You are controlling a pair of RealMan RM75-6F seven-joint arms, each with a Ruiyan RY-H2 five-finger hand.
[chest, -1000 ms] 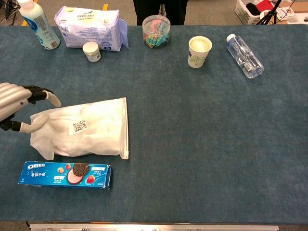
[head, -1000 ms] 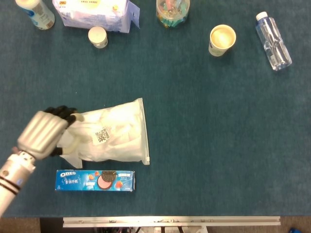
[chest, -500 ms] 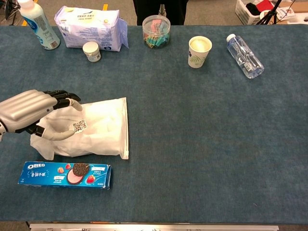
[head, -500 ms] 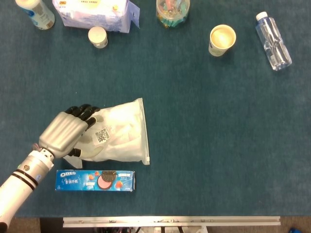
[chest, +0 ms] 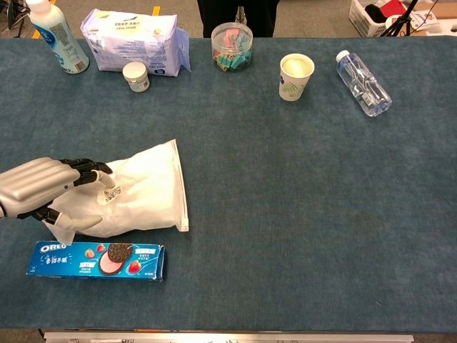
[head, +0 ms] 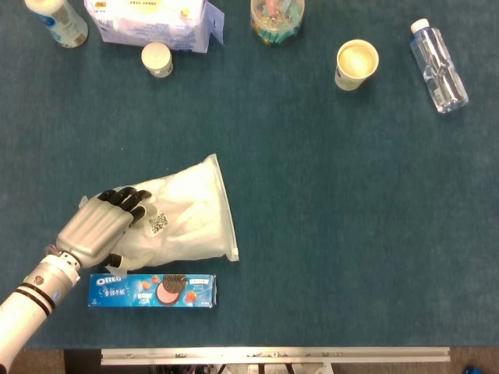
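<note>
A white zip-seal plastic bag (head: 187, 216) lies flat on the blue-green table cloth (head: 343, 234), left of centre and toward the near edge, its sealed strip on the right side and a small QR-code label (head: 158, 224) on its top face. The left hand (head: 100, 226) lies palm down on the bag's left end, its dark fingertips (head: 129, 199) slightly fanned and resting on the plastic beside the label, while the pale thumb (chest: 80, 222) runs along the bag's near edge; whether thumb and fingers truly pinch the plastic or only press on it cannot be told. In the chest view the same left hand (chest: 43, 189) covers the bag's (chest: 139, 196) left corner. Just beside the bag on the near side, its edge overlapped by the bag's near left corner, lies a blue Oreo box (head: 153, 290) flat and parallel to the table edge. Along the far edge, well away, stand a white bottle (head: 56, 20), a pack of tissues (head: 152, 22), a small white jar (head: 157, 59), a clear tub of coloured clips (head: 277, 19) and a paper cup (head: 357, 64); a clear water bottle (head: 439, 67) lies on its side at far right. The right hand shows in neither view.
</note>
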